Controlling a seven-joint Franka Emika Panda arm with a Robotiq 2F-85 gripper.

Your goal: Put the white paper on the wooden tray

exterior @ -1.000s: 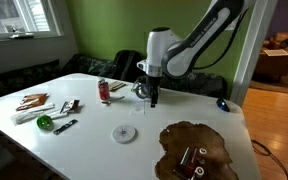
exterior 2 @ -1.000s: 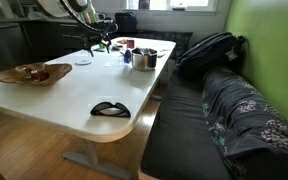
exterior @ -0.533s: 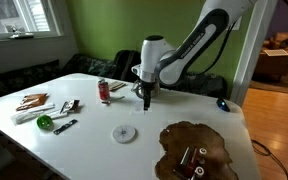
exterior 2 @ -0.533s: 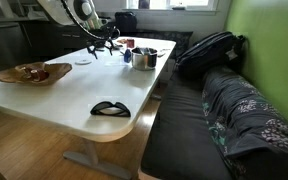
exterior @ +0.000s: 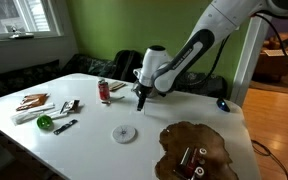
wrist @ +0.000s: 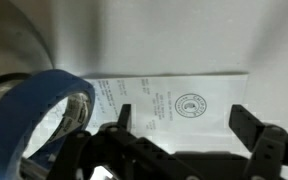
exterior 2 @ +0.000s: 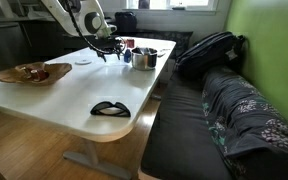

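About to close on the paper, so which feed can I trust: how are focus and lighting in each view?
Wrist view: soft focus; small print on the paper is unreadable, the blue ring a close blur, the pincer a dark outline. In an exterior view: even light, sheen on the wooden tray. In an exterior view: bright table, window blown out.

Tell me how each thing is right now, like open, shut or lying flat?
gripper: open, over the paper, one finger to each side.
white rectangular printed paper: lying flat on the table, not gripped.
dark brown glossy wooden tray: flat on the table, no paper on it.
small round white disc: lying flat.
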